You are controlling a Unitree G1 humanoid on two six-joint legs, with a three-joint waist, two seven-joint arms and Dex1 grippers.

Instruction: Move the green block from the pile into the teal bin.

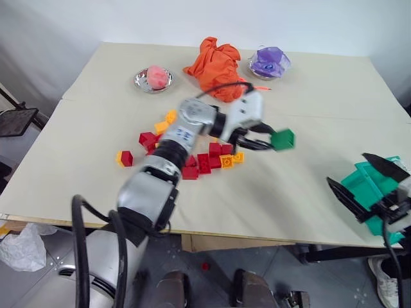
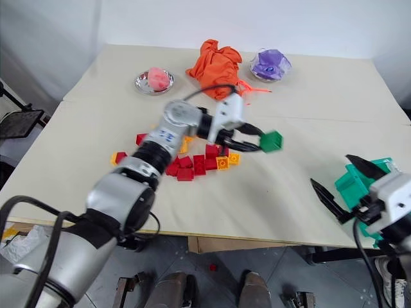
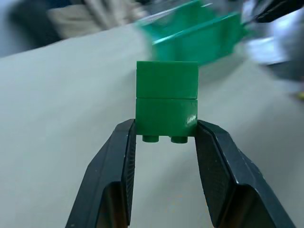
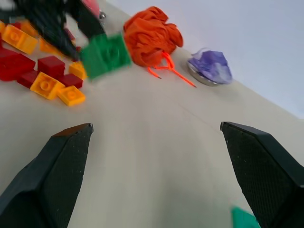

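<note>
The left gripper fingers are clamping the green block, carrying it above the desk, right of the pile. Next: setting it down on the desk, well short of the teal bin at the near-right edge. The right gripper fingers are standing spread, holding nothing.

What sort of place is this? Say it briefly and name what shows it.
Probably a robot test room, not a home. A plain table stands against a bare white wall, laid out with practice props: a pile of toy bricks, a teal bin, an orange cloth and small metal dishes.
</note>
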